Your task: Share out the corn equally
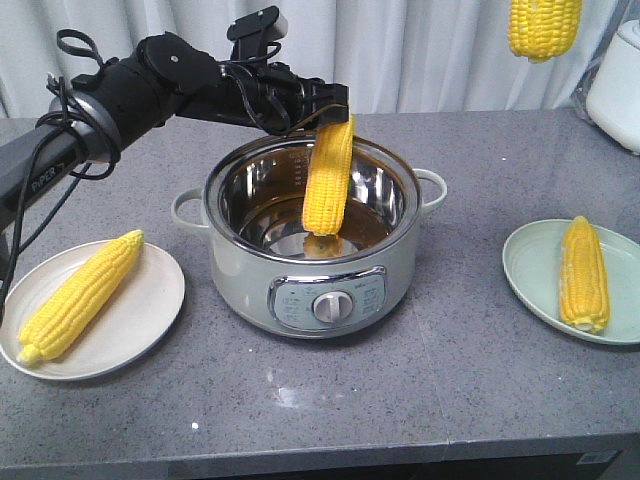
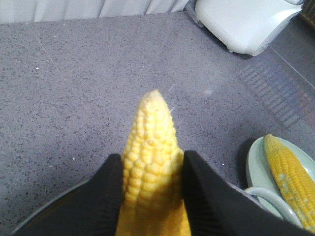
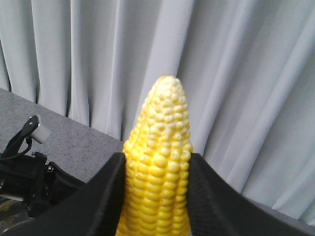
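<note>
My left gripper (image 1: 330,108) is shut on a yellow corn cob (image 1: 328,178) that hangs upright over the open steel pot (image 1: 315,290), lower end inside the rim. In the left wrist view that cob (image 2: 151,142) sits clamped between the black fingers (image 2: 110,184). My right gripper (image 3: 157,164) is shut on another cob (image 3: 161,128), which shows high at the top right (image 1: 545,25) of the front view, the gripper itself out of that view. One cob (image 1: 80,295) lies on the white left plate (image 1: 150,325). One cob (image 1: 584,272) lies on the pale green right plate (image 1: 525,262).
A white appliance (image 1: 618,85) stands at the back right corner of the grey counter. The pot has side handles (image 1: 432,185) and a front dial (image 1: 327,307). Grey curtains (image 3: 236,73) hang behind. The left arm (image 1: 130,90) reaches in from the left.
</note>
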